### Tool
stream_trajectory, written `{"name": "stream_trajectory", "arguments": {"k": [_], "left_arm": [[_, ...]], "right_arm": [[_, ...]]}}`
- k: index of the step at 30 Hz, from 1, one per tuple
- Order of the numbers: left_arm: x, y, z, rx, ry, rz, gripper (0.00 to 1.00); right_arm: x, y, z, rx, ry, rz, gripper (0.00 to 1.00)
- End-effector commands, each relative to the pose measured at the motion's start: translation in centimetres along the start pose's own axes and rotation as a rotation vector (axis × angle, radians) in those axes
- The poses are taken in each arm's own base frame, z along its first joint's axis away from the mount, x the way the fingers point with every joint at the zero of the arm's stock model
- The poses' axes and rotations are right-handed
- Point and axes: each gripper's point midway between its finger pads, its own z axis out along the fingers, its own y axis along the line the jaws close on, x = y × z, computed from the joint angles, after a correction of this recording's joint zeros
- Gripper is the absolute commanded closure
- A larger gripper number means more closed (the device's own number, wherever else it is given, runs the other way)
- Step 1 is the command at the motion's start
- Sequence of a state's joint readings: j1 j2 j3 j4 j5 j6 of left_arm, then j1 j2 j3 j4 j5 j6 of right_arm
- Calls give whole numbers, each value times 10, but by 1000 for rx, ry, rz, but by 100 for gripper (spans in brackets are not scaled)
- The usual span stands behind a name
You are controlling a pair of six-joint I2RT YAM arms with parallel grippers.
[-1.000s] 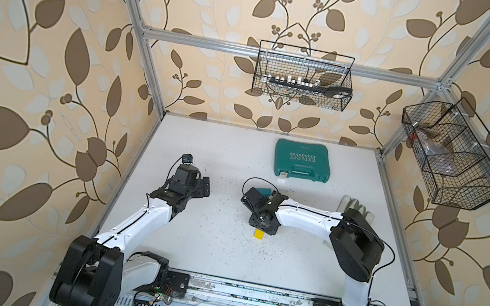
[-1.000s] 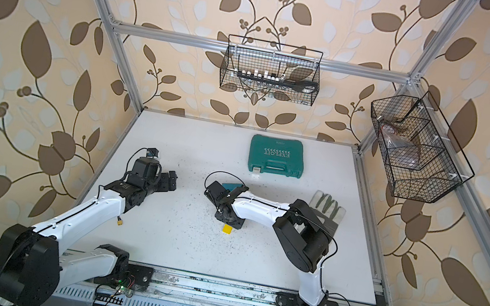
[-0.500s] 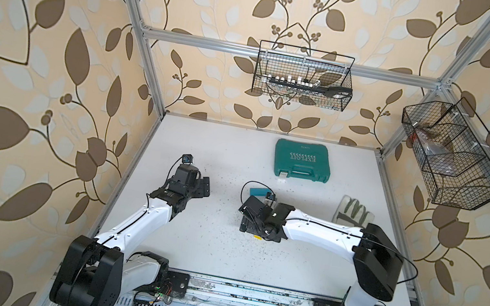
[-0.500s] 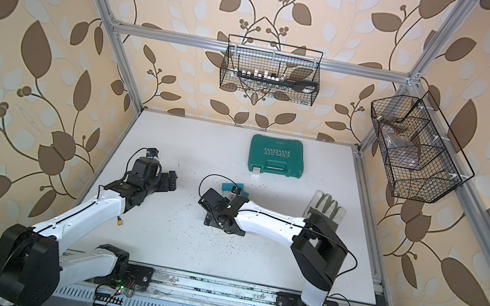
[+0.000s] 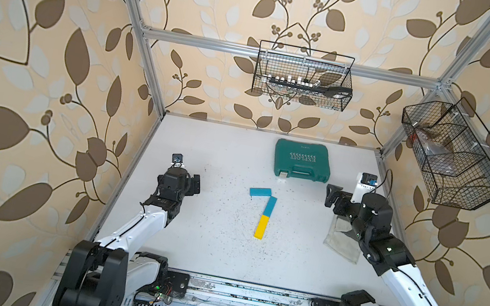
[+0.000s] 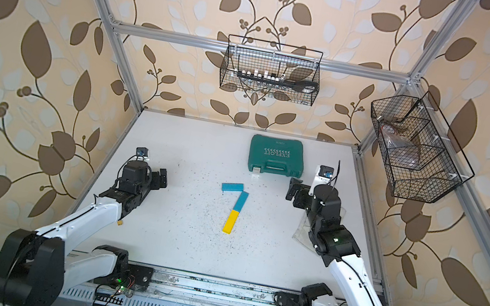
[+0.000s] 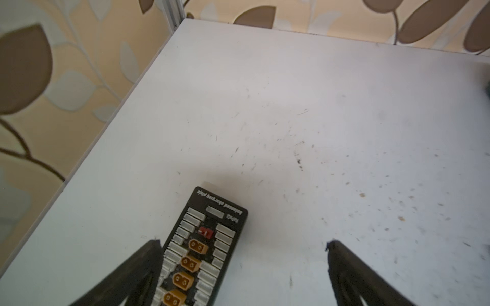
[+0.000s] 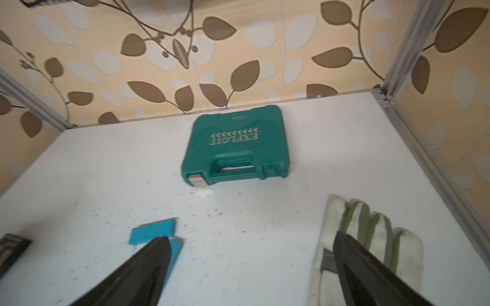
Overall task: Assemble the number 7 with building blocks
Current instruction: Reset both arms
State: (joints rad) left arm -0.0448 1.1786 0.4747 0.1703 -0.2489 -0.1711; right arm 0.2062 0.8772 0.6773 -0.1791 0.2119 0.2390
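Observation:
The three building blocks lie flat mid-table in both top views, laid out as a 7. One teal block (image 5: 260,192) (image 6: 232,187) forms the top bar. A second teal block (image 5: 269,206) (image 6: 241,201) slants down from it, and the yellow block (image 5: 261,227) (image 6: 230,221) continues that line. My right gripper (image 5: 333,195) (image 8: 252,236) hangs open and empty to the right of them; its wrist view shows both teal blocks (image 8: 153,231) beside one finger. My left gripper (image 5: 195,183) (image 7: 244,243) is open, well left of the blocks.
A dark-green tool case (image 5: 302,160) (image 8: 236,148) lies behind the blocks. A white-and-green glove (image 5: 340,242) (image 8: 371,233) lies under my right arm. A black charging board (image 7: 204,246) rests below my left gripper. Wire baskets (image 5: 303,75) (image 5: 454,153) hang on the walls.
My right arm has pulled back from the blocks to the right side with its jaws now wide open, uncovering all three blocks. The left arm has shifted a little to the left, its jaws a little wider.

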Motion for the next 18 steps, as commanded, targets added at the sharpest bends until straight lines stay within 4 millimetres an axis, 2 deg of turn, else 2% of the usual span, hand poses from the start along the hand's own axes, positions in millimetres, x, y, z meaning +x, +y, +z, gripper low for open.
{"name": "stream_trajectory", "arguments": {"k": [1,5,7,10,11,13,15,16,18], "left_arm": [[-9,0,30,77,-39,4,1],[-12,-15,53,149,-10,73,3],[-8,-14,59,152,-40,80,2],[-8,-11,56,149,-69,66,2],[-9,-10,54,147,-70,61,2],[-6,-10,51,151,-88,62,2],[-2,-8,45,151,-139,51,1],[1,-7,43,151,-176,52,1],[2,-9,39,147,-189,68,1]], "right_arm": [[23,-26,43,-11,-49,-81,1],[36,-44,65,37,-214,-35,1],[33,-45,67,57,-178,-81,0],[34,-56,65,122,-210,-135,1],[41,-61,66,128,-203,-95,0],[70,-61,76,103,-159,-102,1],[82,-61,82,85,-238,-103,0],[78,-62,91,89,-252,-99,1],[87,-50,112,31,-54,-140,1]]}}
